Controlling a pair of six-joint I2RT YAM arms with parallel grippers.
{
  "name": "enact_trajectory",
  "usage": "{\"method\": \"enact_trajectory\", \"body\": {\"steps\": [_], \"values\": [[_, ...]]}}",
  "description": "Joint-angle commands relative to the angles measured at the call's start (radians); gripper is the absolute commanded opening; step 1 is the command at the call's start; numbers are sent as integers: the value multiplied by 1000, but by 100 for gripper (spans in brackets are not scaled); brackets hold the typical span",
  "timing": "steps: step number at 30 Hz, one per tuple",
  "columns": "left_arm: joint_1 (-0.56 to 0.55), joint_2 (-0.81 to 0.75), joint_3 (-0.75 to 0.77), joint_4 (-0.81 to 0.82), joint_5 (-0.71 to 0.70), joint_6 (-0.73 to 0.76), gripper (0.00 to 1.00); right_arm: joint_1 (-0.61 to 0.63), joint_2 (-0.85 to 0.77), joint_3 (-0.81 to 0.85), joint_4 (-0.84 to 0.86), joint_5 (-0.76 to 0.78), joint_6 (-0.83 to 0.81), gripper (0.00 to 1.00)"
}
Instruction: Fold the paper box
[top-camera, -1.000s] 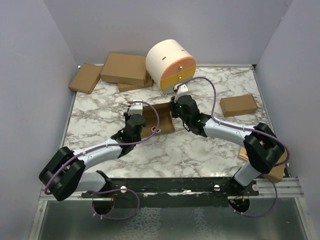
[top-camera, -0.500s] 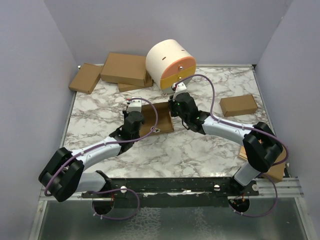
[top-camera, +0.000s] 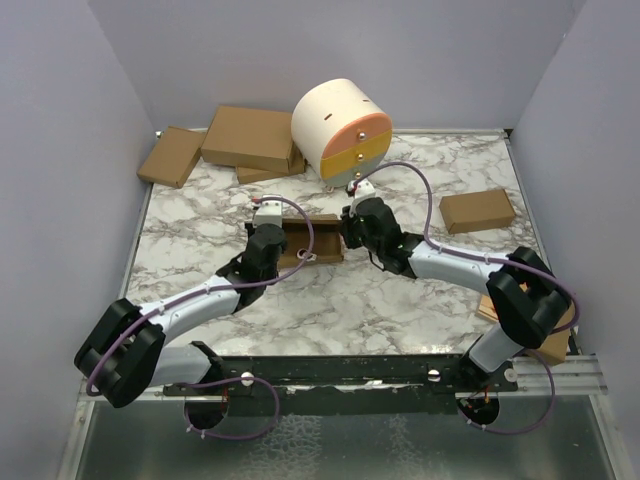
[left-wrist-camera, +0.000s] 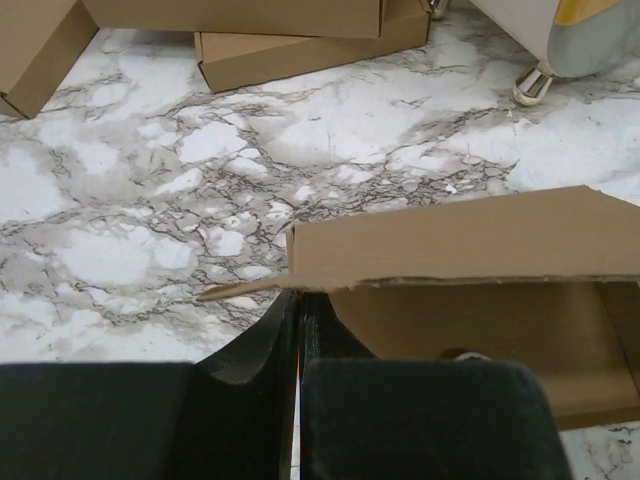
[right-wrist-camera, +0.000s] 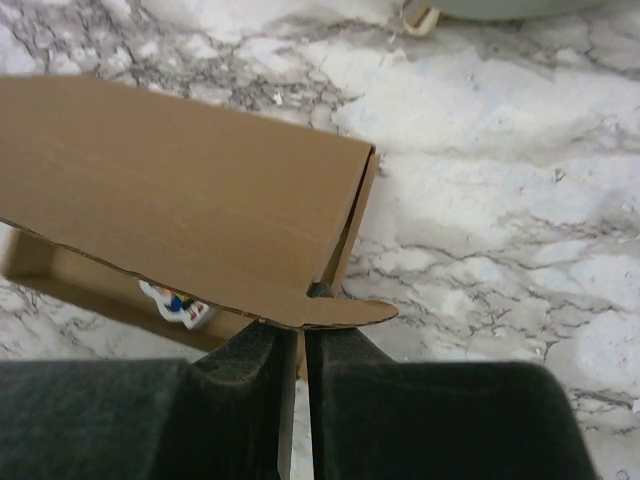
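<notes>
Paper box (top-camera: 318, 240): plain brown cardboard, partly folded, just off the centre of the marble table (top-camera: 400, 300) toward 12 o'clock, between the two grippers. Long lid panel raised and tilted over an open tray, with the tray floor flat on the marble.

Small white-and-coloured item (right-wrist-camera: 176, 302): showing beneath the lid edge, too small to identify.

Left gripper (left-wrist-camera: 300, 312): at the box's 9 o'clock end. Clenched, fingers pressed together on the thin edge of a flap corner.

Right gripper (right-wrist-camera: 300, 335): at the box's 3 o'clock end. Clamped to a hairline gap on the rounded tab at the lid's corner.

Cream cylinder (top-camera: 340, 128): orange and yellow bands on its face, small metal feet. At 12 o'clock, just beyond the box.

Three brown cartons (top-camera: 250, 137): clustered at 10 to 11 o'clock along the far edge, the widest overlapping another.

Small brown carton (top-camera: 477, 210): alone at 2 o'clock, well apart from the box.

Another brown carton (top-camera: 556, 338): at 4 o'clock, mostly hidden under the right arm's elbow.
</notes>
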Motion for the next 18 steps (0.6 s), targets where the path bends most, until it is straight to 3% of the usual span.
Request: {"method": "enact_trajectory", "body": {"steps": [1, 12, 18], "values": [[-28, -20, -18, 89, 210, -53, 0, 43, 15, -39, -5, -200, 32, 6], [-27, -59, -102, 102, 221, -86, 0, 43, -2, -62, -6, -178, -36, 7], [-27, -97, -127, 43, 210, -99, 0, 43, -27, -68, 13, -174, -86, 12]]}}
